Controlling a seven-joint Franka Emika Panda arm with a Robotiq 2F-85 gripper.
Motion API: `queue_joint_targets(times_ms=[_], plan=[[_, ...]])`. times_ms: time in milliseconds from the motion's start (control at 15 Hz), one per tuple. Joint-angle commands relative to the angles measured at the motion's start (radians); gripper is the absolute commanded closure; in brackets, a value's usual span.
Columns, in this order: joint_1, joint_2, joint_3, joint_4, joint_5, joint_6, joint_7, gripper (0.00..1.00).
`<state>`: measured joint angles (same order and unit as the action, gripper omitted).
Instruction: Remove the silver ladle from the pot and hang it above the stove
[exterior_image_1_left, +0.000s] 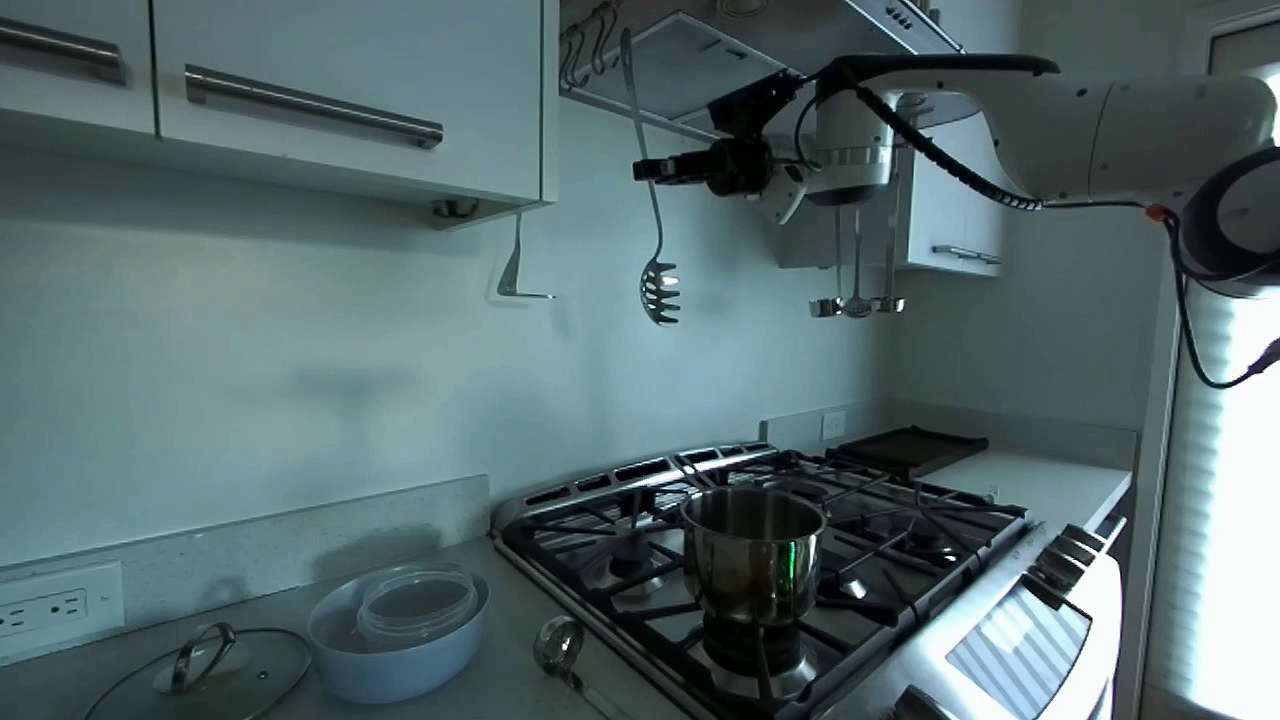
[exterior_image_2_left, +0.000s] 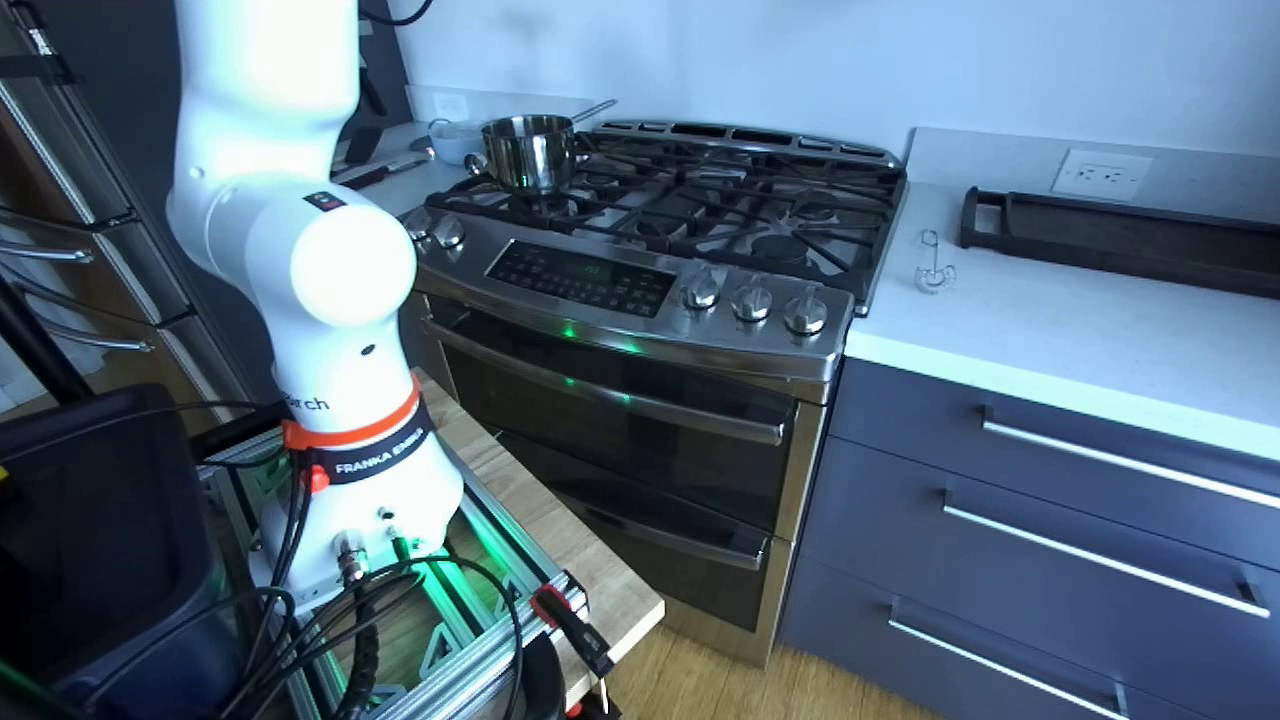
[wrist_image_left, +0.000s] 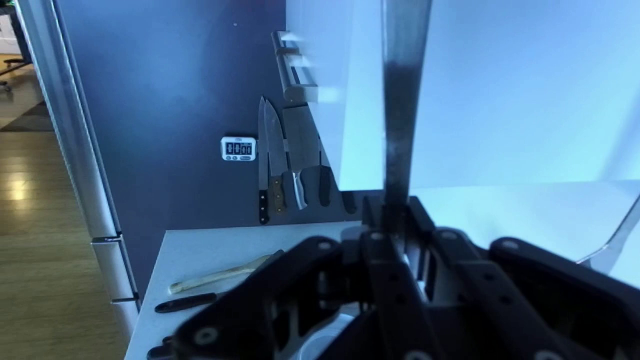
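The silver ladle, long-handled with a pronged head (exterior_image_1_left: 653, 285), hangs nearly upright in an exterior view, head down. My gripper (exterior_image_1_left: 650, 170) is shut on its handle (wrist_image_left: 400, 120) partway up, and the handle's tip reaches beside the hood's hooks. Whether tip and hooks touch, I cannot tell. In the wrist view the blurred handle rises from between the fingertips of the gripper (wrist_image_left: 397, 212). The shiny steel pot (exterior_image_1_left: 752, 575) stands on a burner of the stove (exterior_image_1_left: 930, 650); its bottom inside is hidden. Both exterior views show pot and stove.
Above the stove are the range hood (exterior_image_1_left: 745, 85) and S-hooks (exterior_image_1_left: 603, 38). A spatula (exterior_image_1_left: 515, 270) and several utensils (exterior_image_1_left: 857, 305) hang nearby. An upper cabinet (exterior_image_1_left: 360, 60) juts out. On the counter lie a glass lid (exterior_image_1_left: 250, 675), a white bowl (exterior_image_1_left: 400, 670) and a round-bowled silver utensil (exterior_image_1_left: 558, 645).
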<state>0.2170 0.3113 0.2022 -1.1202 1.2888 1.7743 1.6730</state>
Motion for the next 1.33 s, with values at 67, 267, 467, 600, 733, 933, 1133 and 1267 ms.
queue_joint_targets(times_ms=[67,267,467,600,733,933,1133,1267], plan=[[0.008,0.034,-0.001,0.063,-0.024,-0.028,0.021,0.97],[0.013,0.049,-0.002,0.082,-0.027,-0.019,0.024,0.97],[0.019,0.067,-0.002,0.101,-0.040,-0.013,0.028,0.97],[0.024,0.078,-0.001,0.112,-0.050,-0.007,0.030,0.97],[0.031,0.094,0.001,0.133,-0.058,-0.002,0.034,0.97],[0.040,0.111,0.005,0.165,-0.062,-0.003,0.035,0.97],[0.043,0.121,0.006,0.192,-0.062,-0.005,0.035,0.97],[0.044,0.126,0.006,0.207,-0.065,-0.005,0.037,0.97]])
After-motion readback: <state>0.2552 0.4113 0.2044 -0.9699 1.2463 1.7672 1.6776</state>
